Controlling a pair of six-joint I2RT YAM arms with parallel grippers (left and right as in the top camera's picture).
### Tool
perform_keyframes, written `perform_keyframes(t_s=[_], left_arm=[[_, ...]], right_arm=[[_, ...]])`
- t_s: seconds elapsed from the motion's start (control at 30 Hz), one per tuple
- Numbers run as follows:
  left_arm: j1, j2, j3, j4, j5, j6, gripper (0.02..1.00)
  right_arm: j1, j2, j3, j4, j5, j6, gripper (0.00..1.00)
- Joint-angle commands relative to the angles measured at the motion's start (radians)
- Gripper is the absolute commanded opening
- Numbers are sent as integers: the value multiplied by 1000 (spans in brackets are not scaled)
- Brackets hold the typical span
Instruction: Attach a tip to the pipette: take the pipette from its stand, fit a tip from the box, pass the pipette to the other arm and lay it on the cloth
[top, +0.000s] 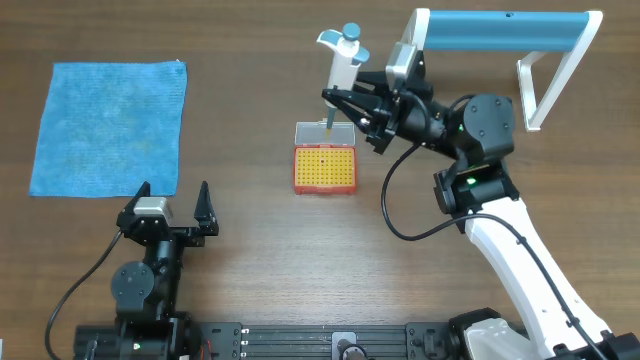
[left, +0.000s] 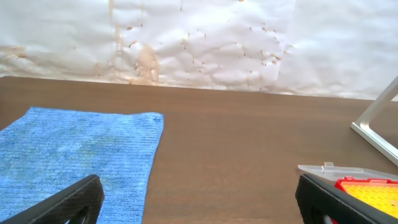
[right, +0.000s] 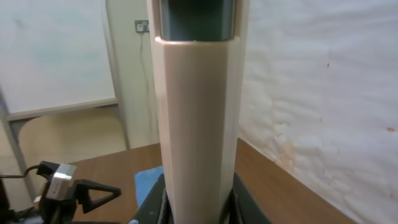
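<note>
Top view: R claw clamps pipette by tip box, L claw wide open

Cloth lies left of the tip box.

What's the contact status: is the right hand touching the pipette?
Touching. The right wrist view shows the right hand clamped on both sides of the pipette, with no gap.

Right claw at 1 o'clock clamps pipette, lower end by far edge of tip box. Blue cloth flat on desk, 10 o'clock. Left claw at 8 o'clock, fingers spread, near cloth's corner. Stand at 2 o'clock.
</note>
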Motion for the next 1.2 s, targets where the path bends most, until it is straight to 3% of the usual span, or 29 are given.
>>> perform_keyframes(t_s=[0.03,0.27,0.57,0.7,0.97,1.1,1.2], left_arm=[[-5,-7,-2,-6,19,-5,998],[-5,-7,-2,-6,19,-5,998],[-5,-7,-2,12,20,-6,998],[-5,-7,-2,121,247,-170,998],[-5,-7,-2,527,780,-219,996],[-2,-3,1,551,707,-441,996],[-3,26,14,484,726,-587,996]], right_arm=[[-18,-10,26,-3,-90,110,77],[-18,2,26,6,-84,211,77],[-33,2,26,99,5,391,77],[-33,2,26,127,5,423,77],[-33,2,26,142,1,423,77],[-33,2,26,169,-27,423,77],[-33,2,26,169,-46,423,77]])
